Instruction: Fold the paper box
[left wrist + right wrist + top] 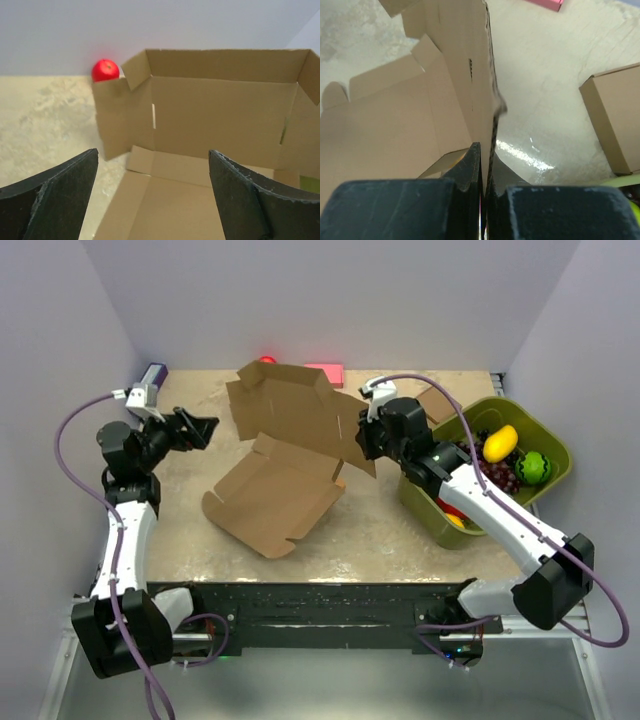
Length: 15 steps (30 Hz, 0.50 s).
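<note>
The paper box (285, 455) is a large brown cardboard sheet in the middle of the table. Its near panel lies flat and its far panel (290, 405) stands raised with flaps bent. My right gripper (365, 445) is shut on the raised panel's right edge and holds it up; in the right wrist view the cardboard edge (492, 100) runs straight up from between the closed fingers (472, 165). My left gripper (205, 428) is open and empty, left of the box, apart from it. In the left wrist view the box's inside (220, 115) shows between the fingers (60, 185).
A green bin (535, 430) with toy fruit stands at the right. A small closed brown box (437, 400) (615, 120) lies behind my right arm. A pink block (325, 372) and a red ball (267, 360) (105, 70) sit at the back wall.
</note>
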{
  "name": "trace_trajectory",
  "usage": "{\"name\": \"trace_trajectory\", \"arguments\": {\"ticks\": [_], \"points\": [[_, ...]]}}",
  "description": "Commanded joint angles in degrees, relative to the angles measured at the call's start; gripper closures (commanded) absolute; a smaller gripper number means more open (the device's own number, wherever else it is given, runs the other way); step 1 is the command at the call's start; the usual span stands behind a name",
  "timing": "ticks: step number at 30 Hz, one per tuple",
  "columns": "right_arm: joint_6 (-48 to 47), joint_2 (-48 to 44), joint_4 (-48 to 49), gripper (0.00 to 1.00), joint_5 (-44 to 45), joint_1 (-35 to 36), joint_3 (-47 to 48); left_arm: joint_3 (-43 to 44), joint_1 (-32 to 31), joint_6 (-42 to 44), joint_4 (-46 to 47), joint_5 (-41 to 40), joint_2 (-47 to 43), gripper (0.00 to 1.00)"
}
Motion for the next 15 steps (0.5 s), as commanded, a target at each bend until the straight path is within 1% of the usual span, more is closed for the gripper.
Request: {"name": "trace_trajectory", "arguments": {"ticks": [1,4,9,12,14,15], "points": [[-5.31,-0.86,4.96,1.00,-11.59,-2.27,-3.12,-4.28,-1.84,-1.74,-0.67,-0.35,-0.52,0.06],[-7.86,-0.86,6.80,1.00,-14.07,-3.77,-5.75,-4.82,-3.94,0.63,-3.84,-3.34,-1.40,0.07],[-10.69,-1.39,11.62,1.00,-20.57,-6.06,-10.94,-0.78,-5.27,3.72,-7.63,-10.09,-1.49,0.06],[-11.39,-1.04,13.83,1.00,-22.60,-6.32,-12.97,2.30,-5.27,5.39,-7.90,-12.57,-0.44,0.06],[-11.92,-0.34,14.18,1.00,-23.21,-6.23,-13.67,4.66,-5.19,6.97,-6.41,-12.92,0.53,0.06],[-12.01,-0.16,14.54,1.00,-23.74,-6.32,-13.93,5.81,-5.27,7.50,-6.41,-13.45,2.27,0.06]]}}
